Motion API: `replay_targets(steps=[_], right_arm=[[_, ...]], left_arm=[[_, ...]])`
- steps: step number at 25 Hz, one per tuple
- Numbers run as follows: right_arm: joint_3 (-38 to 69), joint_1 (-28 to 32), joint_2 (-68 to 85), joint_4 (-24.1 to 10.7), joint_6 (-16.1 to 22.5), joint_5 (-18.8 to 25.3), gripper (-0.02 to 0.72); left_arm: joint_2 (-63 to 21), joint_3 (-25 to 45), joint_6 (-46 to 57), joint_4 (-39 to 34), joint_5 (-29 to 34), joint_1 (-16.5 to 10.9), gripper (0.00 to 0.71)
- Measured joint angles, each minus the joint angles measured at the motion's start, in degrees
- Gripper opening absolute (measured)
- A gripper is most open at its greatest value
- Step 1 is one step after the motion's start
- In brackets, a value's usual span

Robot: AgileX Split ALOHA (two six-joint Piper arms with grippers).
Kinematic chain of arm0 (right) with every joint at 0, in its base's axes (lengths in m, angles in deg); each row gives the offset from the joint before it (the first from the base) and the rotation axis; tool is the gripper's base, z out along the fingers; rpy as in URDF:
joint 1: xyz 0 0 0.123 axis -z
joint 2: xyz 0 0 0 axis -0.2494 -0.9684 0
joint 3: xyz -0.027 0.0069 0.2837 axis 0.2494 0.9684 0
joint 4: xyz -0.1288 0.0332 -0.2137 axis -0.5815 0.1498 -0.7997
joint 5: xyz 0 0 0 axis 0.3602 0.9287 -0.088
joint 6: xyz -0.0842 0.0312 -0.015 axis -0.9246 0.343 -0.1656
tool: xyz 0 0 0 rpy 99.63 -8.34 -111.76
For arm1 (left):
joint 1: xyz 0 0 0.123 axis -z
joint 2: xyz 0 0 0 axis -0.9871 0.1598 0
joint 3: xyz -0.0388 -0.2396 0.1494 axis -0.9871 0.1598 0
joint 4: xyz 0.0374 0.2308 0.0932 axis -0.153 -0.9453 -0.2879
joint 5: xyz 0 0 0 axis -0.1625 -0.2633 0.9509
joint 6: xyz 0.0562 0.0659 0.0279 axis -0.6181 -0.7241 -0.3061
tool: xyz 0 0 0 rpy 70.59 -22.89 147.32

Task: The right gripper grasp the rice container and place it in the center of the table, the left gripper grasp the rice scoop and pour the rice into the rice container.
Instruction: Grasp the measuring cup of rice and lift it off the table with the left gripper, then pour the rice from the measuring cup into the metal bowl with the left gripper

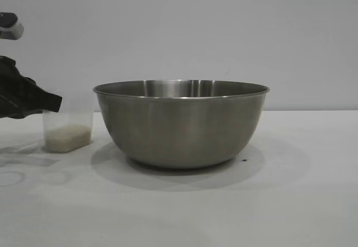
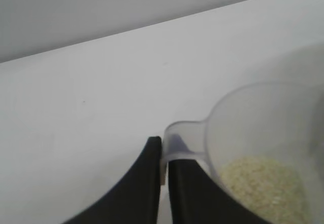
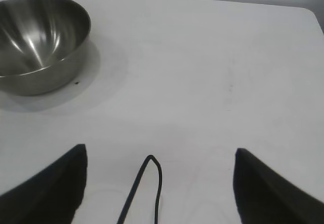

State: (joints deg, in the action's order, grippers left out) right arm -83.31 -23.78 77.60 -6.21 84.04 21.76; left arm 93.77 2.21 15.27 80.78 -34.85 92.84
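Observation:
The rice container [image 1: 182,124], a big steel bowl, stands in the middle of the white table [image 1: 291,202] and looks empty in the right wrist view [image 3: 35,36]. Left of it stands the rice scoop [image 1: 67,129], a small clear cup with cream rice [image 1: 68,139] in its bottom. My left gripper [image 1: 55,99] reaches in from the left edge and is shut on the scoop's side handle [image 2: 185,138]. In the left wrist view the two black fingers pinch that handle at the left gripper [image 2: 164,148], with the rice [image 2: 263,183] close beside. My right gripper [image 3: 161,150] hovers open over bare table, well away from the bowl.
A thin black cable loop [image 3: 152,178] hangs between the right gripper's fingers. A small dark speck [image 1: 244,160] lies by the bowl's base. The table's far edge meets a plain grey wall [image 1: 224,29]. Bare tabletop stretches right of the bowl.

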Motion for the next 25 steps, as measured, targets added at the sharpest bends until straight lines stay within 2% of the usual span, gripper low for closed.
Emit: replay_targets(steps=[7,19,25], right_arm=[[0.0,0.0,0.0,0.0,0.0,0.0,0.543],[0.0,0.0,0.0,0.0,0.0,0.0,0.543],[0.0,0.0,0.0,0.0,0.0,0.0,0.543]], left_arm=[[-5.76,-5.41,-8.8,-4.74,0.0,0.0,0.0],[-7.51,-15.69,-20.76,-28.49,-0.1,0.0,0.0],[-7.51,-18.69,-26.32,-34.31,-0.1,0.0,0.0]])
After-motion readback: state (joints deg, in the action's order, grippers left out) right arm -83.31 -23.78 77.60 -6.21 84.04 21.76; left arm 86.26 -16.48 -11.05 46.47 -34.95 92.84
